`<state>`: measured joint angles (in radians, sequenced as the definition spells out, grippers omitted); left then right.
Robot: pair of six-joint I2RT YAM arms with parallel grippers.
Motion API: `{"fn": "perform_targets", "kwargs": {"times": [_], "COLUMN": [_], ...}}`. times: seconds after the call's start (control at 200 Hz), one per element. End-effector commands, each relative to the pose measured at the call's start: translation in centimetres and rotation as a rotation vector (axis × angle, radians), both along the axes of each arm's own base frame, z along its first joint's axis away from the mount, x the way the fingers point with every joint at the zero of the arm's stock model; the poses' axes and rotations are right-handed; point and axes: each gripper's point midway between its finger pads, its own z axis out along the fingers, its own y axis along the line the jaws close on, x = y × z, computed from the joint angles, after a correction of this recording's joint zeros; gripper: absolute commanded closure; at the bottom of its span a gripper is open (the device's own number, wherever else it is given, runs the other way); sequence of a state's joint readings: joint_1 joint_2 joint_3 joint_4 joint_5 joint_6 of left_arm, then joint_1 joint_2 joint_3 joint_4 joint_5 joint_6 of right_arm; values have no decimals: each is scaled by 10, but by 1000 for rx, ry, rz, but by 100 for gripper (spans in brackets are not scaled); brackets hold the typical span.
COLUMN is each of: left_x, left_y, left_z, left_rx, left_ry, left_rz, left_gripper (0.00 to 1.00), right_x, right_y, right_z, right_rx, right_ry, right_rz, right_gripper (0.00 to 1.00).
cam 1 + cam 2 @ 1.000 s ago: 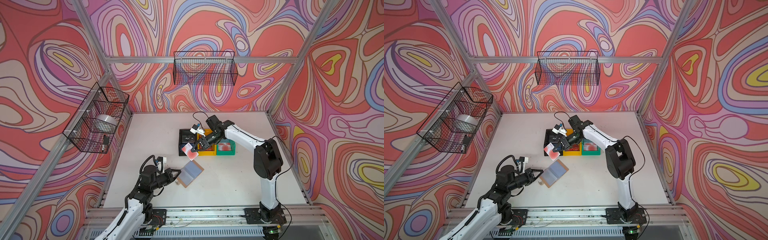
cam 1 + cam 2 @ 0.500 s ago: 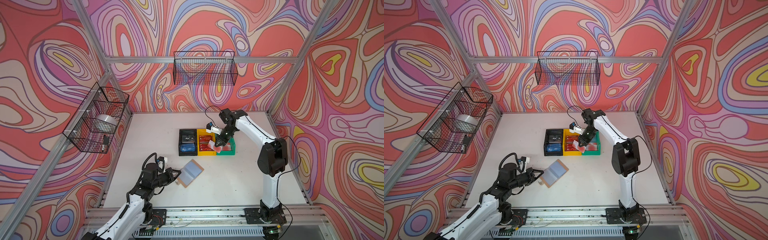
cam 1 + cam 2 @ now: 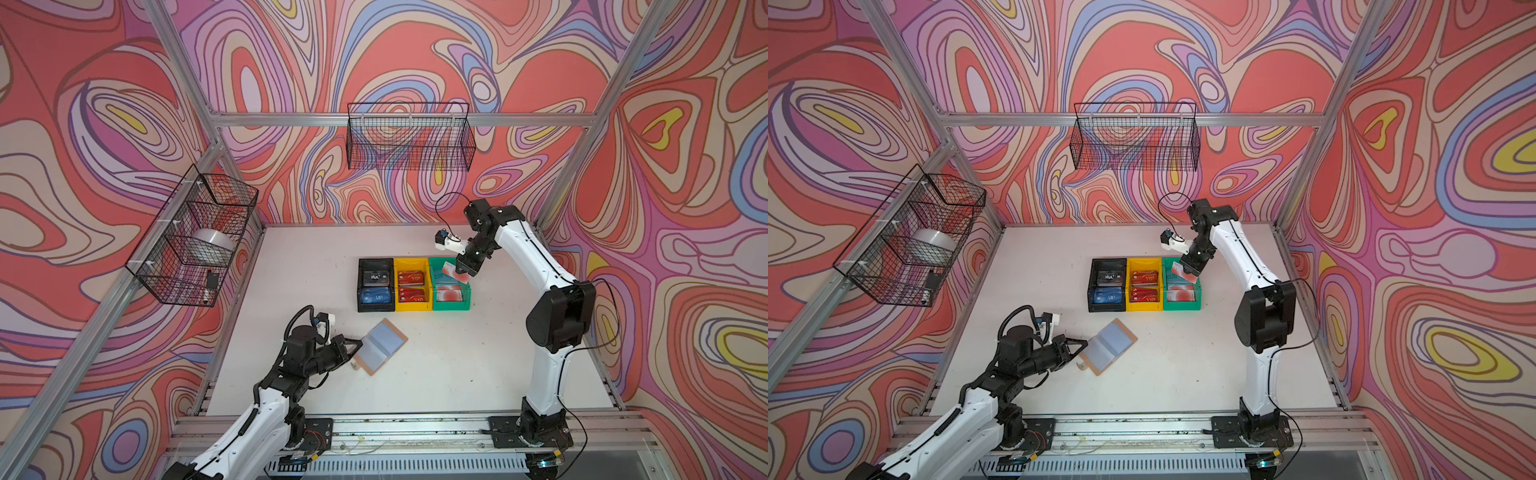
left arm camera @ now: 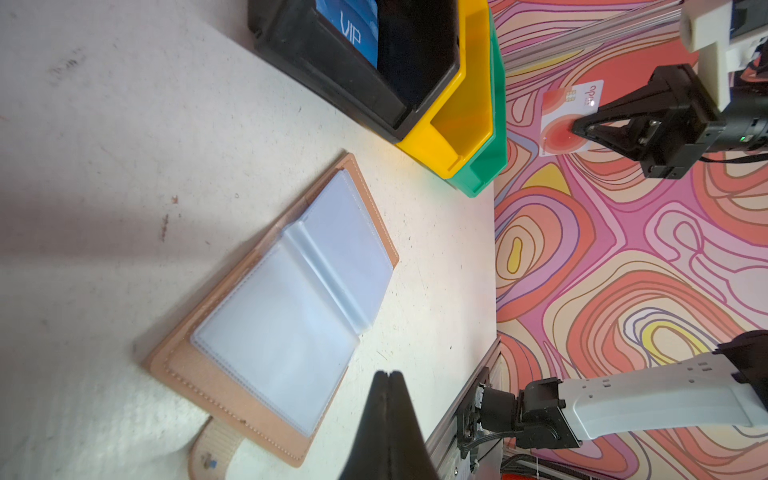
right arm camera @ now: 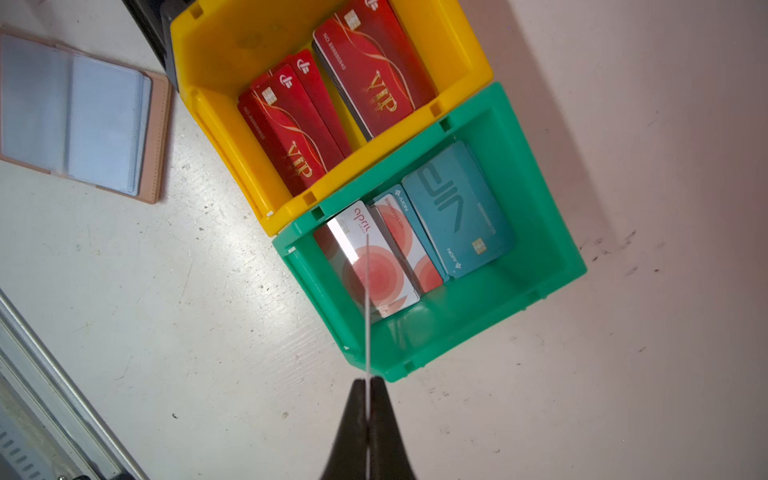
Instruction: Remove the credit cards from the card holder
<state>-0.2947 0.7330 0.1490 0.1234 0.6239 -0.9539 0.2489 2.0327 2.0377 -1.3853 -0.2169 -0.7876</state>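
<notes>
Nearest, the left pincer [image 3: 356,341] is pressed together and empty, its tips just beside the card holder [image 3: 380,347]. One tan holder is seen, laid open flat on the tabletop [image 3: 457,365] with its clear sleeves up. Its long axis runs diagonally from near-left to far-right, with the snap tab at the near-left end. Farther back, three are lined up: a black bin [image 3: 360,291], a yellow bin [image 3: 412,308] and a green bin [image 3: 451,306]. Over the green bin, a single whitish card with a red blotch [image 3: 450,269] is pinched, tilted, by the right pincer [image 3: 463,272].
</notes>
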Motion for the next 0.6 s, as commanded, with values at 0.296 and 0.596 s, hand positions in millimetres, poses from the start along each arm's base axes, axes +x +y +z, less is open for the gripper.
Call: {"fn": "perform_targets", "kwargs": {"times": [0.296,0.596], "left_x": [5,4], "left_y": [2,2], "left_z": [8,6], "left_rx": [9,12], "left_ry": [-20,-11], "left_rz": [16,17], "left_gripper": [100,100], "right_x": [8,0], "right_y": [-8,-11], "right_z": [-50,-84], "right_rx": [-96,-126], "right_ry": [102,201], "right_rz": [60,73], "right_gripper": [100,100]}}
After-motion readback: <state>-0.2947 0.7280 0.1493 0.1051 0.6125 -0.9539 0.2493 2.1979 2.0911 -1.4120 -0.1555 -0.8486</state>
